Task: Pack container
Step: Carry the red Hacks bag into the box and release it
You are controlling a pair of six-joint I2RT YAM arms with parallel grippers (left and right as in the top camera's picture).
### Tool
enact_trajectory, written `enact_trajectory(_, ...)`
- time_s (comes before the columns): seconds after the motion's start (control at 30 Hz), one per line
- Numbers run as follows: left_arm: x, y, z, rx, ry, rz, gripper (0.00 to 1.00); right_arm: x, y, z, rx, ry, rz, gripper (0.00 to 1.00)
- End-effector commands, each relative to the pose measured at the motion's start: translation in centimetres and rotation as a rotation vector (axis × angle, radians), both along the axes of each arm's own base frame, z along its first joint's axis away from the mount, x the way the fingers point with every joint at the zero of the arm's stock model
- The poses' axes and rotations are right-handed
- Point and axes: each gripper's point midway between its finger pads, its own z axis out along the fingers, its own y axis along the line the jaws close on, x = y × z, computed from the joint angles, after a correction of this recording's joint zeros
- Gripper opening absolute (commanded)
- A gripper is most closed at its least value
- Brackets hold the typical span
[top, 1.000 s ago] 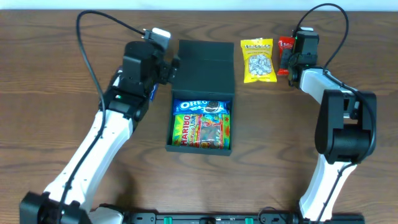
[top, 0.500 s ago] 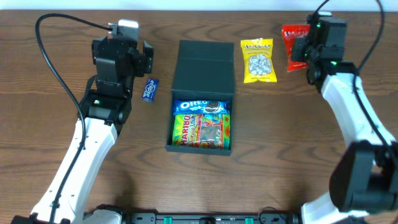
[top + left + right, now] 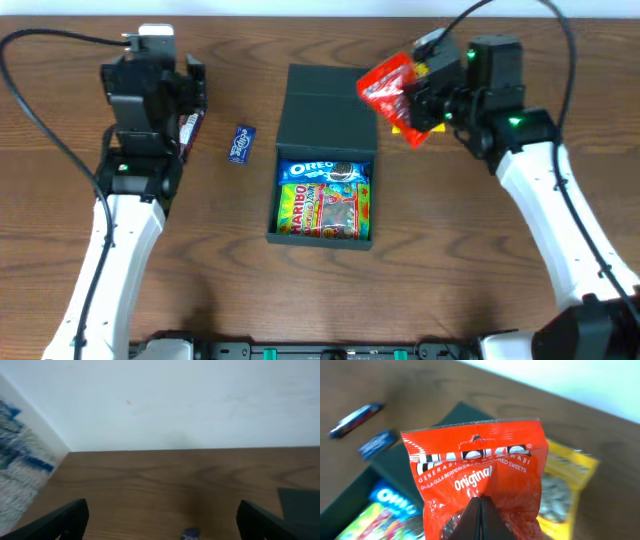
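Note:
The dark green container (image 3: 326, 128) stands open mid-table, its flap lid laid back, with an Oreo pack (image 3: 322, 171) and a Haribo pack (image 3: 322, 207) inside. My right gripper (image 3: 418, 95) is shut on a red snack pack (image 3: 385, 84) and holds it in the air over the container's back right corner. The right wrist view shows the fingers (image 3: 481, 510) pinched on the red pack (image 3: 475, 472), with the container (image 3: 405, 467) below. My left gripper (image 3: 188, 95) is open and empty, left of the container. Its fingers (image 3: 167, 520) are spread wide.
A yellow snack pack (image 3: 414, 133) lies right of the container, partly hidden by the red pack; it also shows in the right wrist view (image 3: 567, 485). A small blue pack (image 3: 240, 144) and a dark bar (image 3: 188, 128) lie left of the container.
My right gripper has lifted the red pack from the back right and carried it left towards the container. My left arm has swung left, away from the container, uncovering the blue pack.

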Motion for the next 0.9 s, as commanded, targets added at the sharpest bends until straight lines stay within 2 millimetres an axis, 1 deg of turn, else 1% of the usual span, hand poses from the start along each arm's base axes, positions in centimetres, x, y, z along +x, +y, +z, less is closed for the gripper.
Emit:
enact_trajectory(0.0,-0.4,1.2,1.7,-0.009,-0.043,0.037,0.95,-2.0,3.2,0.9,0.064,0.038,0.059,0.01)
enact_trajectory(0.13,-0.4,1.5,1.7,-0.009,-0.044,0.043,0.95,-3.5,5.4,0.2,0.125,0.149,-0.004,0.02)
enact_trajectory(0.27,-0.4,1.5,1.7,-0.009,-0.044,0.044,0.95,-4.4,6.3,-0.9,0.142,0.243,-0.143,0.02)
enact_trajectory(0.43,-0.4,1.5,1.7,-0.009,-0.044,0.044,0.95,-5.8,6.5,-2.6,0.129,0.338,-0.352,0.02)
enact_trajectory(0.53,-0.4,1.5,1.7,-0.009,-0.045,0.044,0.95,-6.8,6.9,-3.5,0.116,0.372,-0.437,0.02)
enact_trajectory(0.63,-0.4,1.5,1.7,-0.009,-0.044,0.044,0.95,-8.2,6.9,-5.1,0.081,0.419,-0.543,0.02)
enact_trajectory(0.7,-0.4,1.5,1.7,-0.009,-0.044,0.044,0.95,-9.2,6.6,-6.5,0.058,0.454,-0.655,0.02)
enact_trajectory(0.8,-0.4,1.5,1.7,-0.010,-0.044,0.044,0.95,-9.4,6.3,-7.9,0.009,0.438,-0.736,0.02)
enact_trajectory(0.87,-0.4,1.5,1.7,-0.010,-0.044,0.044,0.95,-9.5,6.6,-8.9,-0.004,0.442,-0.772,0.02)
